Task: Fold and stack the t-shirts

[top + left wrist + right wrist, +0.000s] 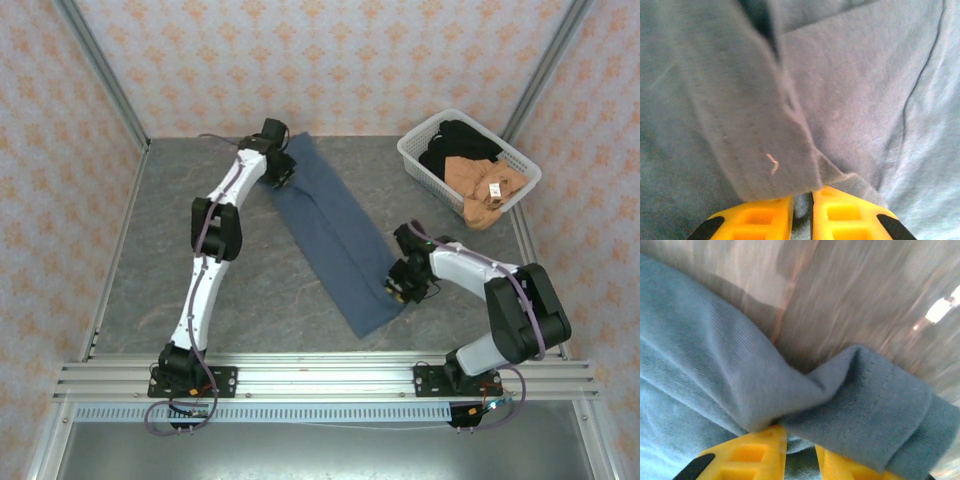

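– On the grey table [250,290], what is lying there?
– One slate-blue soft cloth t-shirt [335,235]. It is folded into a long strip. It lies slanted, from the far middle down to the near right.
– Where is the left gripper [278,172]?
– At the far end of the strip. Its yellow fingers [765,217] are squeezed on a fold of the blue cloth.
– And the right gripper [403,287]?
– At the near end, by the right edge of the strip. It is part open at a bunched bit of the same shirt.
– What sits in the far right corner?
– A white plastic lattice basket [428,178]. A black t-shirt [460,140] and a tan-brown t-shirt [478,180] with a white tag [494,190] lie in it.
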Controlling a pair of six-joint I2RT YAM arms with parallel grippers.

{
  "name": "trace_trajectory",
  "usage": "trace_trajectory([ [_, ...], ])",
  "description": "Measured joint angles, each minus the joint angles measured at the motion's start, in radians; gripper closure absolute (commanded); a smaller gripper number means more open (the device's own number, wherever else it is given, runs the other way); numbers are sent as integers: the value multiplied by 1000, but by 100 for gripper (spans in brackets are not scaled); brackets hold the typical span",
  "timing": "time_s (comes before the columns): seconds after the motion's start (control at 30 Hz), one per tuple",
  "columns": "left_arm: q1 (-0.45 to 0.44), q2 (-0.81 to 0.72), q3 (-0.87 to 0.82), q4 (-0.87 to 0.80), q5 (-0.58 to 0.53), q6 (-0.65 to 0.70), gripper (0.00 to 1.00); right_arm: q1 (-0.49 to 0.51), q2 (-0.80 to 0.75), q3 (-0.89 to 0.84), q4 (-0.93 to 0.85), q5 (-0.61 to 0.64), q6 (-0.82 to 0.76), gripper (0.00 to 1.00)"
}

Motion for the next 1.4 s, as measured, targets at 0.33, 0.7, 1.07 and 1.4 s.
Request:
trace_trajectory([
  [0.33, -26, 111, 120, 267, 82, -116, 58, 174, 52, 26, 153, -117, 328, 65],
  [0.7, -28, -276, -203, 142, 77, -24, 51, 48, -78, 248, -142, -13, 259, 55],
  [1.07, -190, -1068, -1371, 175, 176, 52, 53, -149, -151, 329, -258, -6, -243, 54],
  [1.4, -413, -1199, -1769, 221, 254, -3, 52, -151, -56, 118, -254, -103, -433, 53],
])
